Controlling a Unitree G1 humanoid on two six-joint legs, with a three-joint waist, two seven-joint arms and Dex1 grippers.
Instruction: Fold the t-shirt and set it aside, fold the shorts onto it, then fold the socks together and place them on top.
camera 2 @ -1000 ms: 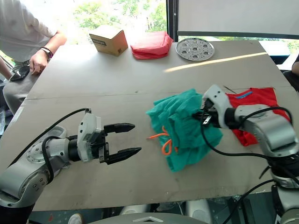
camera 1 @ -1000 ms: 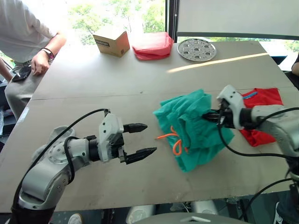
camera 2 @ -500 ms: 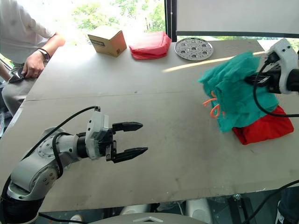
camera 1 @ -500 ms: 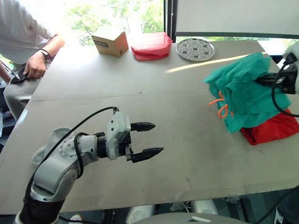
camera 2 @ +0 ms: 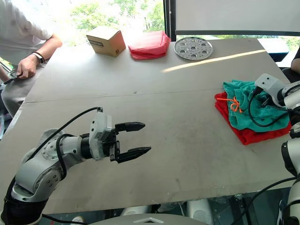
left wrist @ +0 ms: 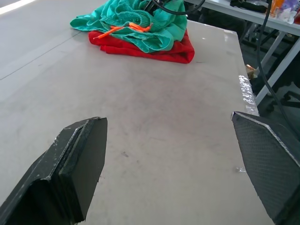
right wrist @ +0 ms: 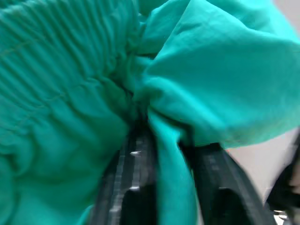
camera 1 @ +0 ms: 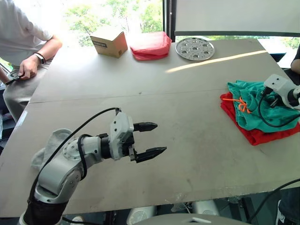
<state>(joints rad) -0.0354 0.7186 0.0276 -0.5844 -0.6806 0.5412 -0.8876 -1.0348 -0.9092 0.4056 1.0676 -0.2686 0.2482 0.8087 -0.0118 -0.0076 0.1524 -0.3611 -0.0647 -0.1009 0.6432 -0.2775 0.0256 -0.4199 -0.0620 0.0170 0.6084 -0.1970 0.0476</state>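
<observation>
- shorts (camera 1: pixel 255 105) lie bunched on the folded t-shirt (camera 1: pixel 255 135), at the table (camera 1: pixel 140 75) right edge.
- right gripper (right wrist: pixel 164 154): fingers pinch a shorts fold.
- left gripper (camera 1: pixel 151 139): fingers wide, above bare table.

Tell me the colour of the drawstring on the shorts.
Orange, against the teal-green shorts; the drawstring shows best in the left wrist view.

The broad grey desk (camera 1: pixel 140 93) carried a brown cardboard box (camera 1: pixel 110 41), a pinkish-red folded cloth bundle (camera 1: pixel 151 45) and a round perforated metal plate (camera 1: pixel 195 48) along 12 o'clock. At 3 o'clock the folded bright red t-shirt (camera 1: pixel 253 136) lay flat. A light grey sock (camera 1: pixel 50 145) lay at 8 o'clock.
</observation>
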